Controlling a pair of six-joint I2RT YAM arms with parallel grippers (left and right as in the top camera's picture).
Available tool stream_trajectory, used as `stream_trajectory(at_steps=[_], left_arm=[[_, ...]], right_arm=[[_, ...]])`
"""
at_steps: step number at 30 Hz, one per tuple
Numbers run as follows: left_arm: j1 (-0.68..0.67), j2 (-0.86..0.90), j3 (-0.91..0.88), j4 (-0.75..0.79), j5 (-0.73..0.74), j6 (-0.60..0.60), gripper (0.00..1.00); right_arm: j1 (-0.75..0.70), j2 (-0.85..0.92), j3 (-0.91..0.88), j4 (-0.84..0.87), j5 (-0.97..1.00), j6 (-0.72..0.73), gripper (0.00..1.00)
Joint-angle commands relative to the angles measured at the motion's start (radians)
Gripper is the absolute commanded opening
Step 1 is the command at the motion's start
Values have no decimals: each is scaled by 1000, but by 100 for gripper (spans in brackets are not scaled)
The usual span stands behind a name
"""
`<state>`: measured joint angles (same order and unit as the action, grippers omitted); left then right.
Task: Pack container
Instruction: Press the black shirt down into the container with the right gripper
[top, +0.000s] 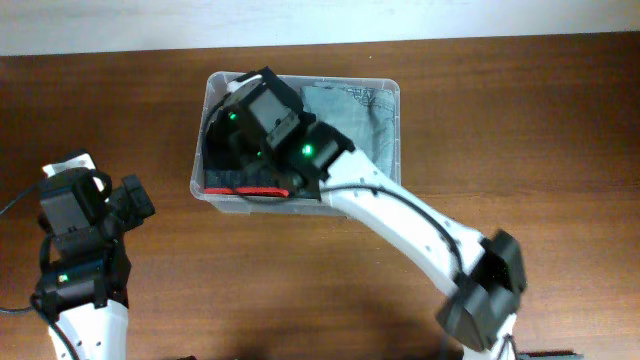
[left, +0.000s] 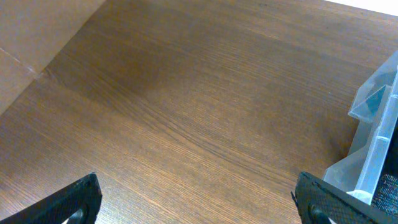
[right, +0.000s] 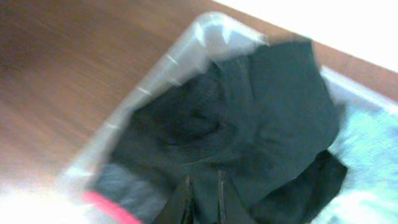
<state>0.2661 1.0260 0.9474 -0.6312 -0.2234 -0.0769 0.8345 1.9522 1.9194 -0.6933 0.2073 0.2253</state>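
Note:
The container (top: 393, 150), a clear plastic bin, stands at the back middle of the table. It holds a grey-blue denim cloth (top: 365, 112) on its right side and a black garment (top: 222, 180) with a red band (top: 262, 190) on its left. My right gripper (right: 204, 199) is above the bin, its fingers close together and pinching the black garment (right: 261, 112); that view is blurred. The bin's rim (right: 161, 68) shows around it. My left gripper (left: 196, 202) is open and empty over bare wood, left of the bin's corner (left: 373, 143).
The right arm (top: 420, 225) stretches from the front right across the table to above the bin. The left arm's base (top: 75, 270) sits at the front left. The brown wooden table (top: 500, 120) surrounds the bin; a pale wall runs along the far edge.

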Motion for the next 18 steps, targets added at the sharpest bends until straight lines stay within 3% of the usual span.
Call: stream_trajectory(at_steps=[1, 8, 10, 18], left_arm=[[5, 2, -2, 2, 7, -13, 99], [5, 2, -2, 2, 7, -13, 99], [5, 2, -2, 2, 7, -13, 99], [5, 2, -2, 2, 7, -13, 99]], right_arm=[[22, -139, -5, -12, 99, -3, 9], [7, -359, -5, -29, 101, 3, 8], [-19, -409, -5, -18, 114, 3, 4], [-128, -415, -5, 19, 17, 3, 4]])
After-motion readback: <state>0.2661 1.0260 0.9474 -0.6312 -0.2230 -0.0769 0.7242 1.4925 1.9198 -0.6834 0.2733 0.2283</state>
